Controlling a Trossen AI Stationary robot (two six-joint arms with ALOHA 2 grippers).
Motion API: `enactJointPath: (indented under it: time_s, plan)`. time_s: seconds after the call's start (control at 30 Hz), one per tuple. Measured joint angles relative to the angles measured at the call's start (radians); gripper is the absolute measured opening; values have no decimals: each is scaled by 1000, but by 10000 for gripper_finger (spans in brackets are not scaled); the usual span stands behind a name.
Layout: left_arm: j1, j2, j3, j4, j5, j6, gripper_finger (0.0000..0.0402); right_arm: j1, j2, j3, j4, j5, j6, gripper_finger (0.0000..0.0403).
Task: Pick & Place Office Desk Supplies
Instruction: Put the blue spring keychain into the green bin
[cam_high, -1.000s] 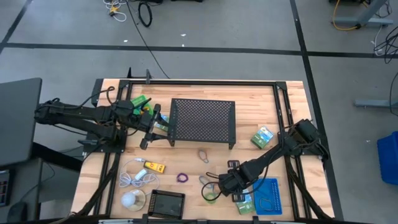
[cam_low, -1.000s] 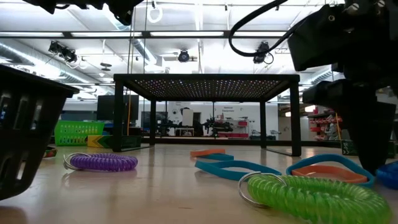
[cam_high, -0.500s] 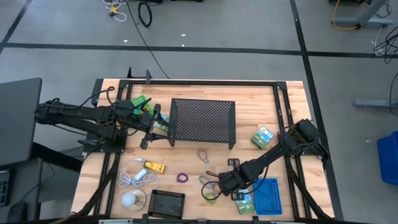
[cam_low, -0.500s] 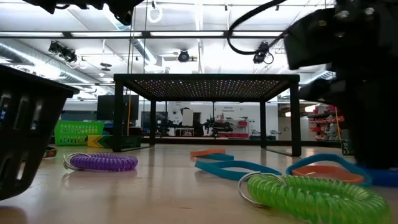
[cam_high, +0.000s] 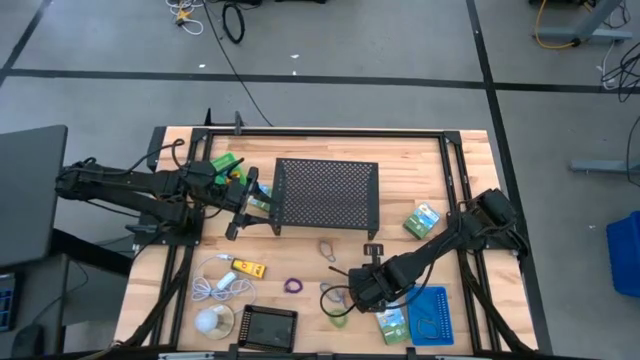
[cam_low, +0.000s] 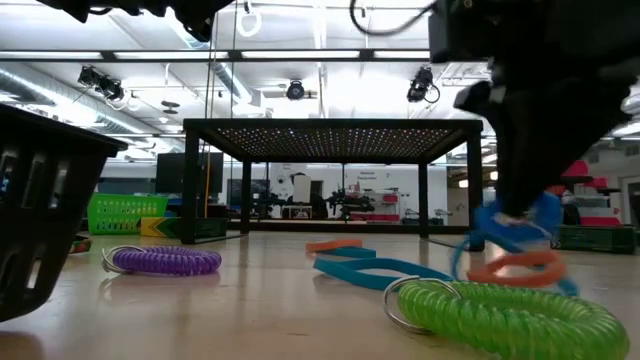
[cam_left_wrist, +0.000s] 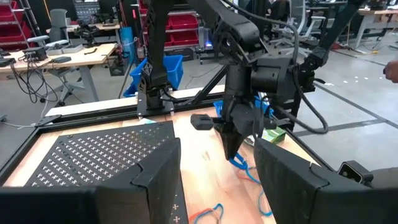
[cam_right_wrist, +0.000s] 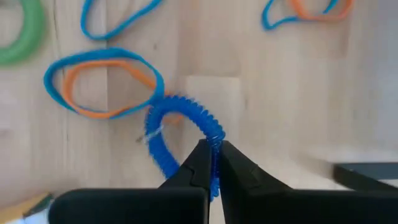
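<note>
The right gripper (cam_right_wrist: 214, 155) is pinching a blue coil loop (cam_right_wrist: 180, 127), dangling it over bare wood beside the blue-and-orange band (cam_right_wrist: 102, 84); the left gripper (cam_left_wrist: 214, 180) is half open by the mesh rack (cam_high: 326, 195).

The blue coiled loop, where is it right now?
The blue coiled loop is pinched in the right tool, hanging just above the table's front right part, over a blue-and-orange loop and near the green coil.

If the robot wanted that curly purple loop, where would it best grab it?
Probably from straight above, pinching across one side of the ring. The purple loop lies flat on the table, apart from its neighbours, so one finger fits inside the ring and one outside.
</note>
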Motion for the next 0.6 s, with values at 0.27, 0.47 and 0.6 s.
enactJointPath:
  time_s: [0.27,0.47,0.6]
  plan:
    - [0,0,0,1,0,10,213,0,-83,11,-1,99,-15,11]
    - [0,0,0,3,3,13,213,-13,-137,11,159,201,-128,10]
    - [0,0,0,12,4,12,213,-39,-149,12,375,238,-305,10]
